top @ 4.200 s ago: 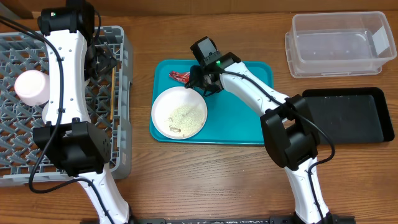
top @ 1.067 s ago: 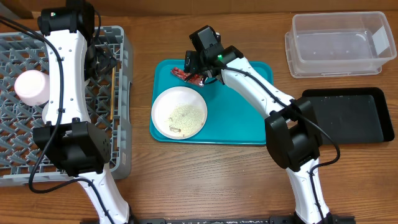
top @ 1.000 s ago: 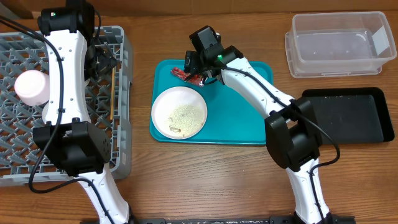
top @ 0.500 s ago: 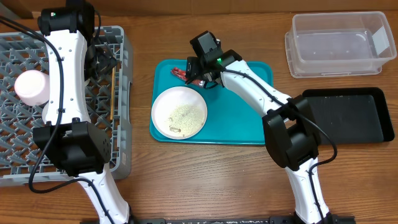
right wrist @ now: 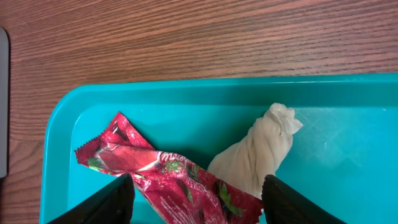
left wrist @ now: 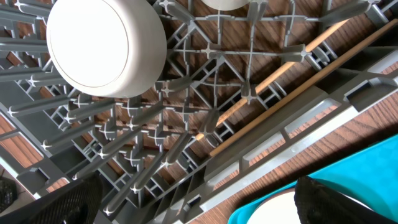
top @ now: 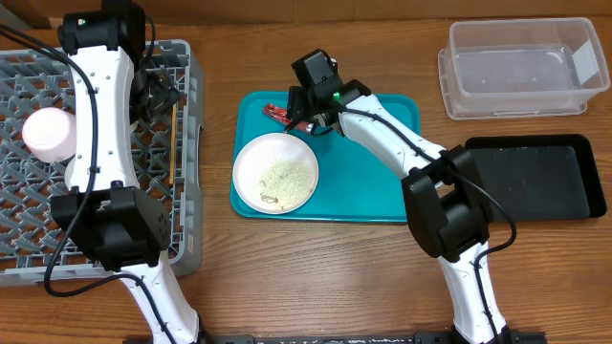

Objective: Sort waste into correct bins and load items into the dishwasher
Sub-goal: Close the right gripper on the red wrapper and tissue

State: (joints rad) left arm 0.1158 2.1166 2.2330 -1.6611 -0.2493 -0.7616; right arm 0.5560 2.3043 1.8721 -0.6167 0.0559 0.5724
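Note:
The crumpled red wrapper point(right wrist: 168, 171) with its white end point(right wrist: 258, 152) lies in the back left corner of the teal tray point(top: 373, 182). My right gripper point(right wrist: 202, 202) is open, low over the wrapper point(top: 276, 112), with a finger on each side of it. The white plate point(top: 275, 172) with rice-like crumbs point(top: 279, 177) sits on the tray's left part. My left gripper point(left wrist: 199, 208) is open and empty above the right edge of the grey dish rack point(top: 186, 229). In the rack are a pale pink upturned bowl point(top: 48, 134) and the chopsticks point(left wrist: 292, 93).
The clear tub point(top: 521, 67) stands at the back right, with the black tray point(top: 535, 177) in front of it. The left arm's white links reach over the rack. The right arm stretches across the teal tray.
My right gripper has shifted a little farther out and is low over the wrapper. The left arm has not moved.

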